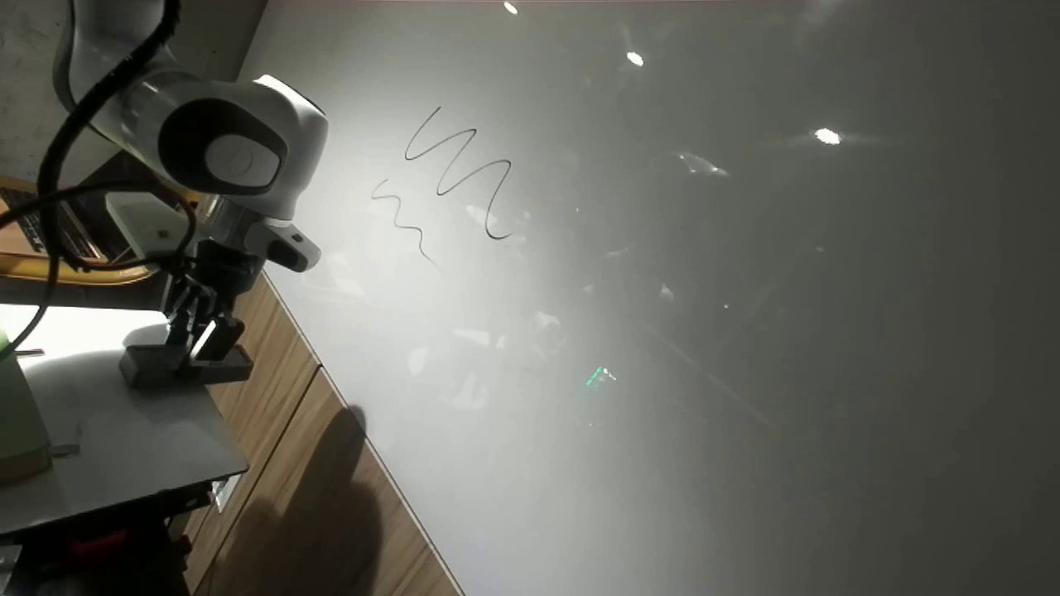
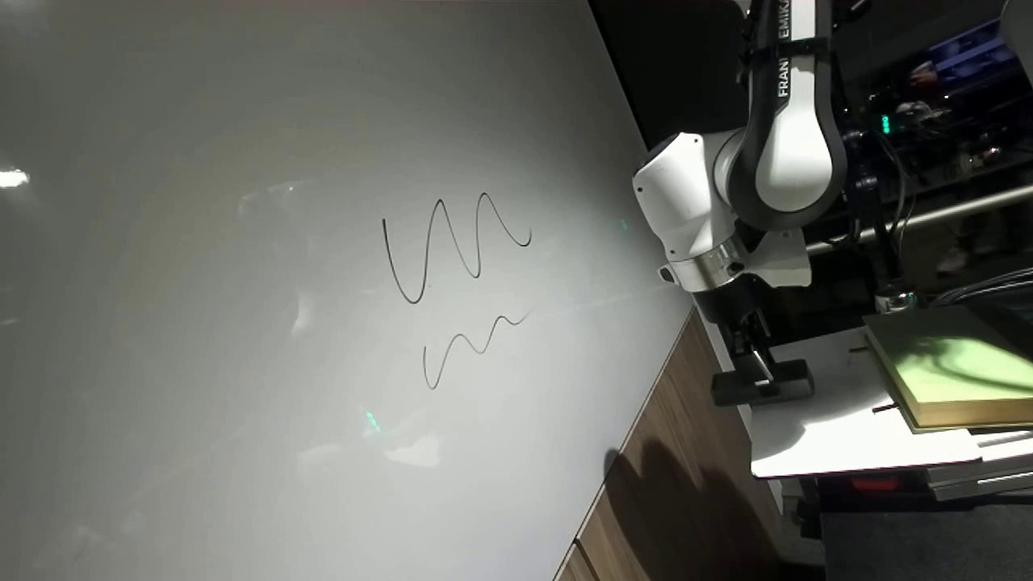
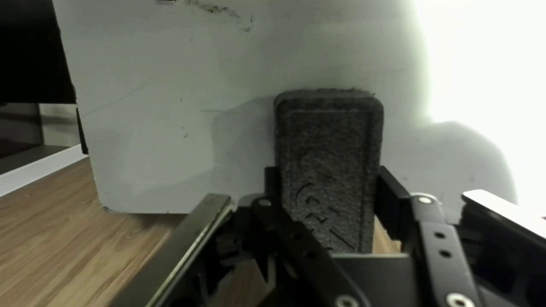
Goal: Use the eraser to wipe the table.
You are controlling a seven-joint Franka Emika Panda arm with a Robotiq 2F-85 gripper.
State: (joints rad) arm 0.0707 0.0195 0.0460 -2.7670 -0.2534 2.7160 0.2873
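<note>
Wrist view: what is the gripper (image 3: 327, 181) doing?

"It is gripping the eraser (image 3: 328, 140), squeezing its left and right sides."

"Where is the eraser?"

"At the edge of the white side desk (image 3: 145, 140). Its near end pokes past the edge, and brown wood (image 3: 47, 256) shows near and to the left. I can't tell if it is lifted up or sitting on the desk."

"And in an exterior view?"

"The robot arm (image 1: 298, 141) is on the left, bent down to the eraser. On the right is the big shiny table (image 1: 580, 497). It has two thin black squiggles (image 1: 453, 163) on it, well apart from the eraser."

"What is near the eraser in an exterior view?"

"A thick green book (image 2: 960, 367), to its right. The arm is on the right too, and the table, with its squiggles, is on the left."
</note>
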